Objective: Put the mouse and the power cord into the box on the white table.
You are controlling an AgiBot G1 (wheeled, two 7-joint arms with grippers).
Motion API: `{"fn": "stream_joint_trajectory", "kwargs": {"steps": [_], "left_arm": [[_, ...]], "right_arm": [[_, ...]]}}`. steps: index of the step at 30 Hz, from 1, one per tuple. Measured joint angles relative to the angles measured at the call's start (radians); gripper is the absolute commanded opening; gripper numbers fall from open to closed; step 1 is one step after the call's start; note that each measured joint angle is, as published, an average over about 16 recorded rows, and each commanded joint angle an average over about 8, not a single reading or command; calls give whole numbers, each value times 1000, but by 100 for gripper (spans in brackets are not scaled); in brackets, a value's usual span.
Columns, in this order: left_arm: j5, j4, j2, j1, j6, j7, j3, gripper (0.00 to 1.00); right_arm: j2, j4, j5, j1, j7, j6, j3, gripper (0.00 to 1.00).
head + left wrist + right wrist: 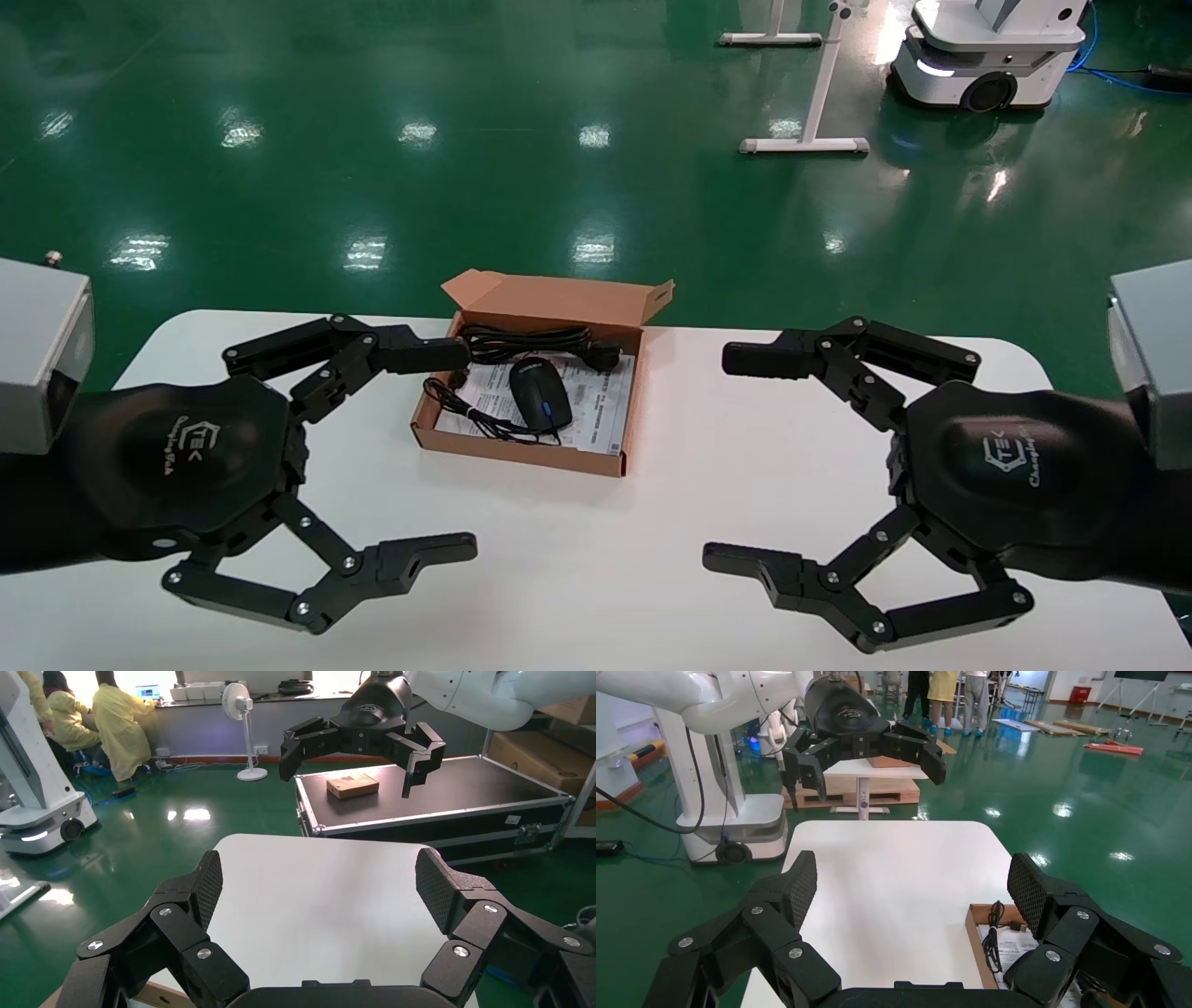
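The mouse (540, 393) and cord (531, 342) are lying inside the box (521, 451) at the far middle of the table (596, 559), cord behind the mouse. The left gripper (447, 452) and right gripper (736, 457) are hovering either side of the box, fingers spread wide, holding nothing.

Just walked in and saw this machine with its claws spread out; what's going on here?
It's a two-armed robot at a white table. A mouse and a power cord already lie inside an open cardboard box. Neither arm holds anything: the left gripper hovers open beside the box, and the right gripper hovers open over the table on the other side. The packing is done, though the lid is still open.
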Motion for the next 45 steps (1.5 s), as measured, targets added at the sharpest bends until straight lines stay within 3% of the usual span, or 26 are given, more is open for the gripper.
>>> {"fn": "stream_joint_trajectory", "kwargs": {"steps": [45], "left_arm": [[0,1,0,-1,0,0,0,100]], "right_arm": [[0,-1,0,1,0,0,-1,100]]}}
